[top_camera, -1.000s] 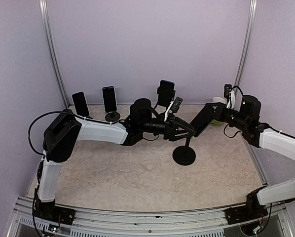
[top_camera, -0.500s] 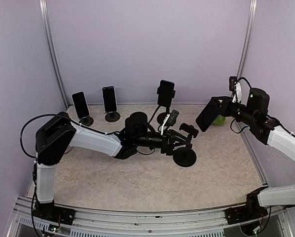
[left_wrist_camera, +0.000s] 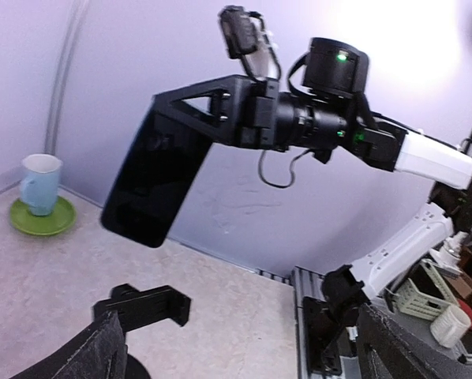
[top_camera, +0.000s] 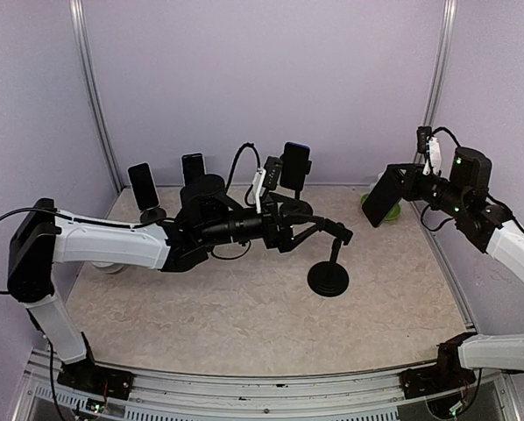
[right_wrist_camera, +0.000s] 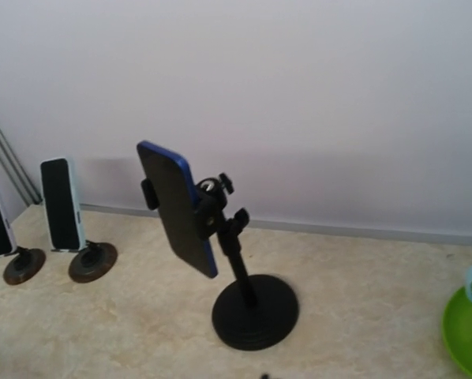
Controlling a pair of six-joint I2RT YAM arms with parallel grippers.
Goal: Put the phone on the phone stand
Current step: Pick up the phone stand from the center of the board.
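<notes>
The black phone (top_camera: 382,198) hangs in the air at the right, tilted, with my right gripper (top_camera: 403,185) shut on its upper end. The left wrist view shows the phone (left_wrist_camera: 151,183) dark side on, above and beyond the stand. The empty phone stand (top_camera: 329,277) has a round black base and a thin pole, left of the phone. Its clamp head (left_wrist_camera: 146,305) sits close to my left gripper's left finger (left_wrist_camera: 94,357). My left gripper (top_camera: 320,224) is open wide beside the clamp, holding nothing. The phone stays out of the right wrist view.
A taller stand (right_wrist_camera: 254,310) clamps a blue-edged phone (right_wrist_camera: 175,207) at the back centre. Two small stands with phones (top_camera: 143,184) (top_camera: 193,175) stand at the back left. A pale cup (left_wrist_camera: 40,181) on a green saucer (left_wrist_camera: 40,219) sits at the back right.
My left gripper has opened wide and that arm has drawn back to the left. The right gripper has carried the phone up and to the right, away from the stand.
</notes>
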